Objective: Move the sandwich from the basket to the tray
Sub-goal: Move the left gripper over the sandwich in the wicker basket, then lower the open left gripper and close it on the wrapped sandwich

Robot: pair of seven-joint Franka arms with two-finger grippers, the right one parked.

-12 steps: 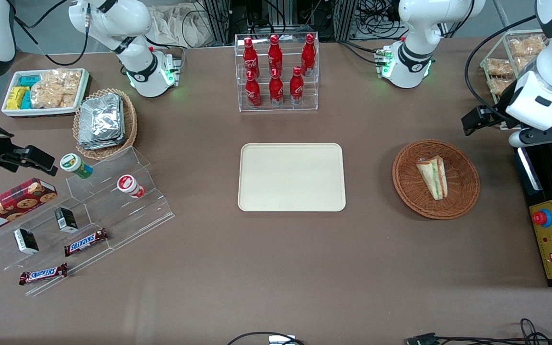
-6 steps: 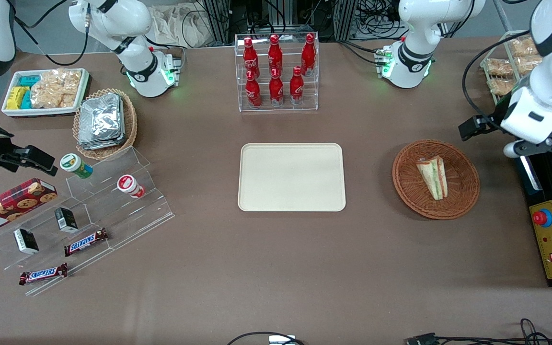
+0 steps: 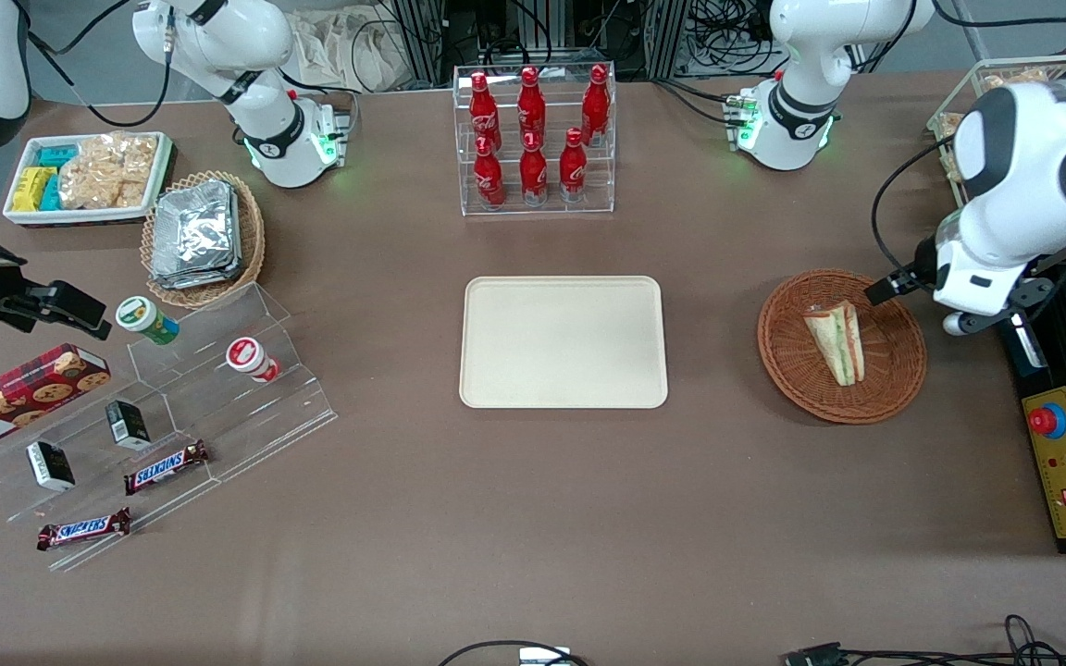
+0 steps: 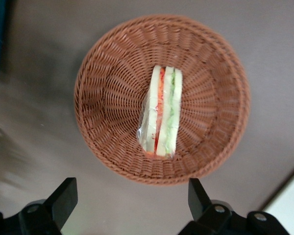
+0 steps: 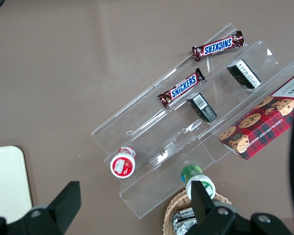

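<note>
Hovering with fingers spread, the left gripper (image 4: 130, 203) should centre over the white triangular sandwich (image 4: 160, 111) in the reddish-brown wicker basket (image 4: 108, 58), straddling its bread faces.

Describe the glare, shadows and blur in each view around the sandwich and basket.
Front view: even lighting, the basket casting a soft shadow on the cloth; sandwich sharp. Left wrist view: the sandwich wrapper shows small glints at its edge, the basket weave is crisp, and the open gripper fingers are dark, slightly soft silhouettes. Right wrist view: faint reflections on the clear acrylic stand.
</note>
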